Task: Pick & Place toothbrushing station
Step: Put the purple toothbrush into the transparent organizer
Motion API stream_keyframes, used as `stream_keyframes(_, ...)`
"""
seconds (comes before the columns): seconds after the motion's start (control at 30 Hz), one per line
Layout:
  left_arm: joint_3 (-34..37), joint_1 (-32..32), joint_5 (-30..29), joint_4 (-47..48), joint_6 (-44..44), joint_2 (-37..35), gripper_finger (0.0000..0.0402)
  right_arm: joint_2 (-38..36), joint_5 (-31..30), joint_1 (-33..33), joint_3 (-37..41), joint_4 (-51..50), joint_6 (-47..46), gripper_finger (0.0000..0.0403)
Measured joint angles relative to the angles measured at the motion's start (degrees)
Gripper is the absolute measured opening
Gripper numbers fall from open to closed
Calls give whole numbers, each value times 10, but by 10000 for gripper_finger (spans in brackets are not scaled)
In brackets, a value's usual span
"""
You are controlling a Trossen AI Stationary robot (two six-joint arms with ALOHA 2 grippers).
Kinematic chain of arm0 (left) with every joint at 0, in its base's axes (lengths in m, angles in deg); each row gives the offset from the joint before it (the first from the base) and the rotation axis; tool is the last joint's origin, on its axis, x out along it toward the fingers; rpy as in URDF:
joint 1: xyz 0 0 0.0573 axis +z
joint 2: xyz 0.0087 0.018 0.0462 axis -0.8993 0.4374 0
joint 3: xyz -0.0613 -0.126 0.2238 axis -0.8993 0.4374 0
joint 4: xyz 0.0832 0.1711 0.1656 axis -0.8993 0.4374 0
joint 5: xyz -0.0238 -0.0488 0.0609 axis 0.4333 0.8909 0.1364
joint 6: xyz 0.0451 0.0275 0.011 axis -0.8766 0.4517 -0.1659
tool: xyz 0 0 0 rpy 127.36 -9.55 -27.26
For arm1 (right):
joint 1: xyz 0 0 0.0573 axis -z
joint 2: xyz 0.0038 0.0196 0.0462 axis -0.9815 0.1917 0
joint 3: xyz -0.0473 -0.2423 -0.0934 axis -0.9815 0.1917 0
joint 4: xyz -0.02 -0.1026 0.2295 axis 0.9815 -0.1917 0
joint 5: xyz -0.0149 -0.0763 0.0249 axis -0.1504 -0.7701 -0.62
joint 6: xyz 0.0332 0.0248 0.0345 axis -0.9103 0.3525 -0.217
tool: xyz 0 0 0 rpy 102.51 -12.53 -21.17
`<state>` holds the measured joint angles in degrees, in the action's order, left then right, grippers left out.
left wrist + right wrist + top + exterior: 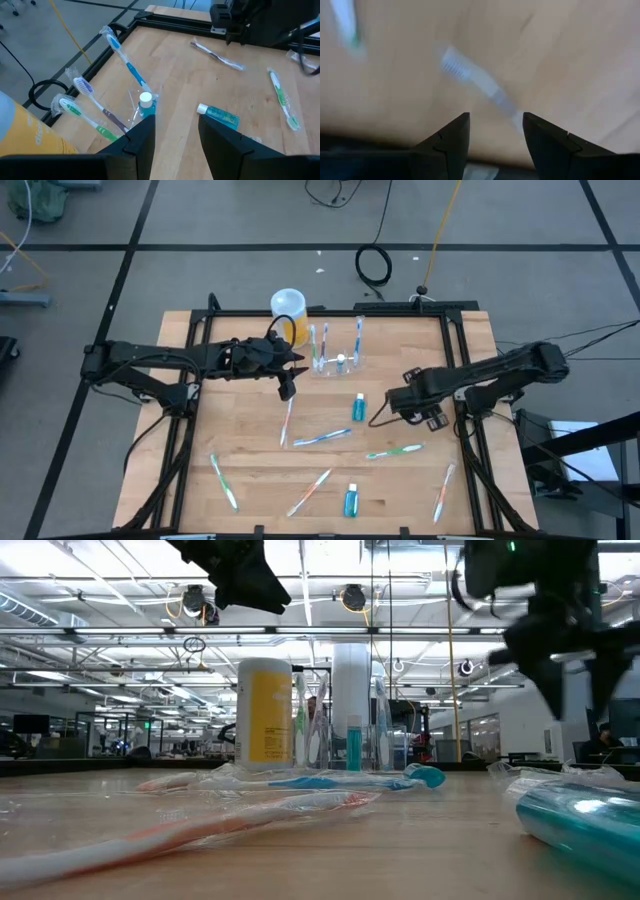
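The pale wooden table (250, 480) carries scattered wrapped toothbrushes and small tubes. My left gripper (288, 387) hangs with fingers apart and empty; the low, see-through plastic toothbrushing station (338, 362), loaded with upright brushes and a tube, stands at its 2 o'clock, just beside the yellow-orange cup with a white top (287, 315). My right gripper (426, 399) hovers spread at the station's 5 o'clock. Risk: a sideways approach could topple the upright brushes or nudge the cup.

Six wrapped toothbrushes (318, 438) lie loose on the table. Two toothpaste tubes (358, 407) lie flat. One yellow cup (288, 315) stands.
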<state>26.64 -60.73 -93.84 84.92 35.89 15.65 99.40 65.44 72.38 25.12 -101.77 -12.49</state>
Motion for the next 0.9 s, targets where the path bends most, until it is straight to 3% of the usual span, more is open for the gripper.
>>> stream_keyframes(0.1,0,-1,0,1,0,0,157,43,-19,-7,0,-38,6,170)
stream_keyframes(0.2,0,-1,0,4,0,0,157,70,-60,-9,0,-7,32,158)
stream_keyframes(0.33,0,-1,1,4,0,0,157,94,-62,-5,0,36,61,144)
stream_keyframes(0.6,0,-1,2,5,3,0,157,99,-18,-7,37,55,51,151)
stream_keyframes(0.9,0,-1,1,6,2,0,157,99,-64,-7,103,175,92,159)
